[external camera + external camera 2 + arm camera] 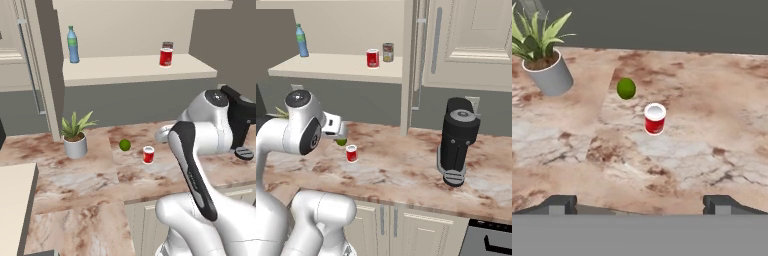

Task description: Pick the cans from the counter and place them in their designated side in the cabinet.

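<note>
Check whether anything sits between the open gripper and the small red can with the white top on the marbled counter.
Nothing visible blocks it. In the hand view the small red can with the white top stands alone ahead of the open gripper. The green lime lies just beyond it, apart, and the potted plant stands off to one side.

End effector [640, 204] wide open, empty, held high
</note>
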